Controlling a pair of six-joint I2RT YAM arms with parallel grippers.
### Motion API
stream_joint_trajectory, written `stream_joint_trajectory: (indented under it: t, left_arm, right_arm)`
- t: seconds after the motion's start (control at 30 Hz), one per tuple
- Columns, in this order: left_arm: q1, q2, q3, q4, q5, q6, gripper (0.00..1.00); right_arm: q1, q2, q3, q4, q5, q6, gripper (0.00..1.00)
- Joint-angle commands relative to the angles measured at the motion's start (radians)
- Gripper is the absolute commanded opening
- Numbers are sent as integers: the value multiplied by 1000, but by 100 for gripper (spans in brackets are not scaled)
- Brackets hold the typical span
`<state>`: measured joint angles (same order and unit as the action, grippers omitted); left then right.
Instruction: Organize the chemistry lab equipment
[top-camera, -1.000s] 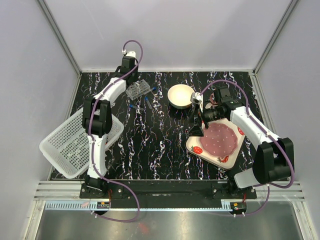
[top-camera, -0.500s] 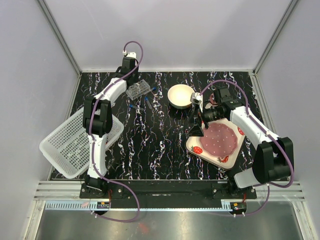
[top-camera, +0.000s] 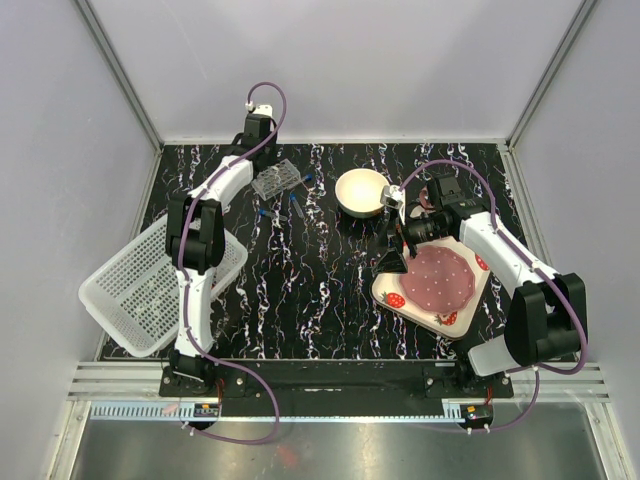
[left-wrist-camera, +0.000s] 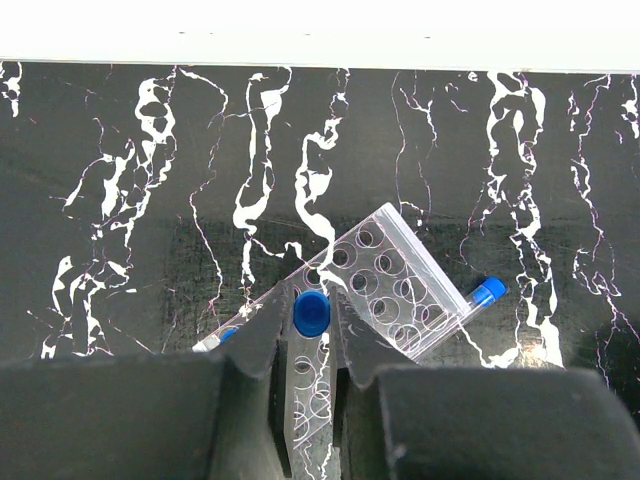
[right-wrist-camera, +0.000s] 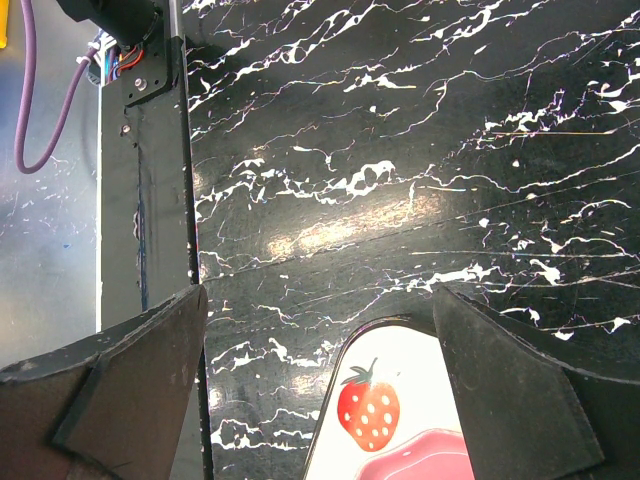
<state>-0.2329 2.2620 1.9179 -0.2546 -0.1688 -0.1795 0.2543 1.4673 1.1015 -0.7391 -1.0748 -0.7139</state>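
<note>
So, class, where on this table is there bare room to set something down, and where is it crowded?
The widest bare patch is the middle of the table, between the white basket and the strawberry plate, toward the near edge. Crowded: the far left, where the left gripper, shut on a blue-capped tube, meets the tube rack and loose tubes.

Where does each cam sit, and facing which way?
Top external: high behind the robot, looking down on the black marbled table; left arm and right arm show.
Left wrist: far edge, looking down on the clear plastic tube rack; left fingers pinch a thin blue-capped tube.
Right wrist: looking down on a corner of the pink-and-white strawberry-printed plate; open right fingers frame it.
Shared: rack, top and left wrist; plate, top and right wrist.
</note>
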Motion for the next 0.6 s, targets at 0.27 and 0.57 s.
stream_joint_trajectory:
  t: [0.27,0.57]
  left_arm:
    - [3,33,30,-18,2,26,6]
    - [3,47,38,-28,8,20,11]
  right_arm:
    - [-3,-1,43,-6,-20,-21,100]
    - [-4,-2,44,-6,-20,-22,100]
